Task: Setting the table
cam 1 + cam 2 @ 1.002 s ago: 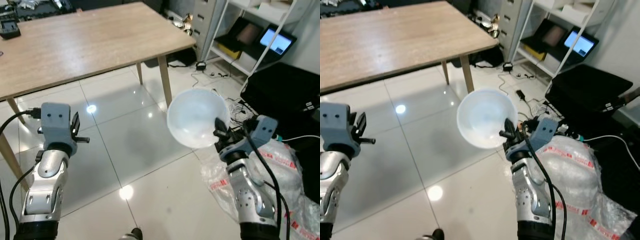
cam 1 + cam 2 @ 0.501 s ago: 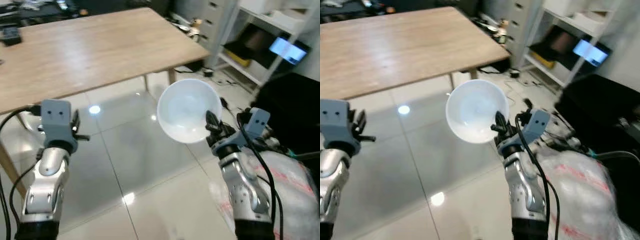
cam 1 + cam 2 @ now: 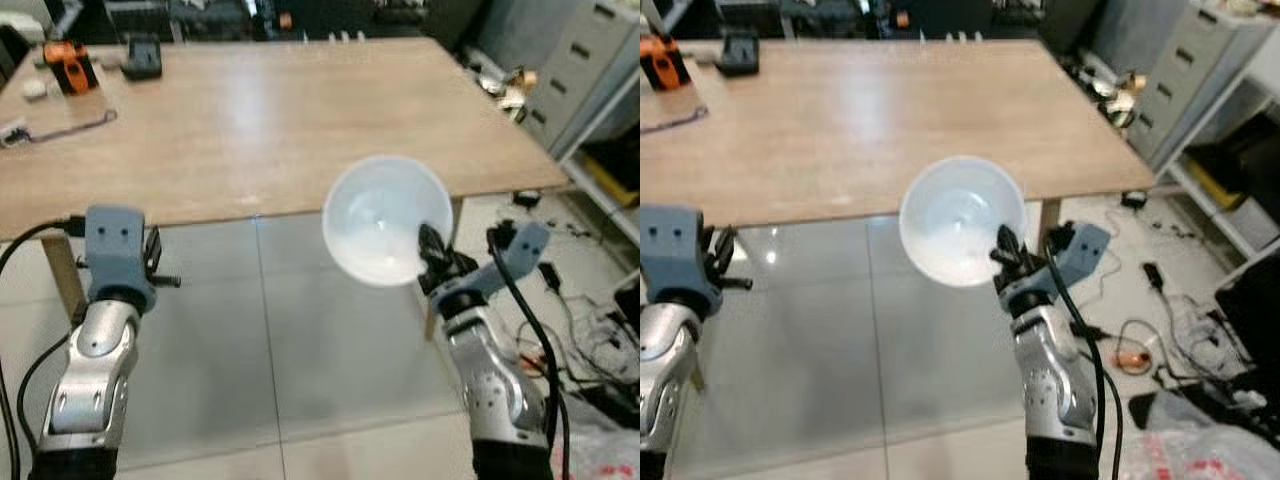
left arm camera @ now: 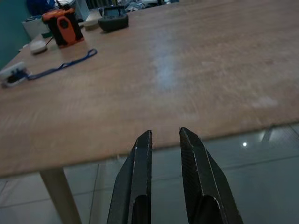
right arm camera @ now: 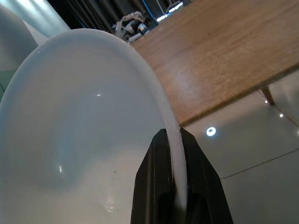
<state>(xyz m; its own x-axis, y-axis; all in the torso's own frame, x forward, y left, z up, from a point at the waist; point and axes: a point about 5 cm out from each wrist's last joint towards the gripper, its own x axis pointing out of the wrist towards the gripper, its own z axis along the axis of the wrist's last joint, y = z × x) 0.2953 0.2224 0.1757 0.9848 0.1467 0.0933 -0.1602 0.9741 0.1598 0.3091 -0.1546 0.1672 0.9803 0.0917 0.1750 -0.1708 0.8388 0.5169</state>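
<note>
The bowl [image 3: 960, 220] looks smooth, glossy white, the counter [image 3: 260, 110] pale wood with a soft sheen, the floor [image 3: 300, 360] shiny tile.

White empty bowl [image 3: 385, 219], tilted, held in the air before the wooden table [image 3: 270, 120]

No text, label, brand, number or sign can be read. The white bowl [image 3: 385, 218] is plain inside and out. The wooden table [image 3: 270, 110] is unmarked. Any marking on the orange and black device [image 4: 60, 28] at its far corner is lost to blur and small size. Red print is glimpsed on a plastic bag [image 3: 1200, 452] on the floor, but it cannot be made out.
</note>
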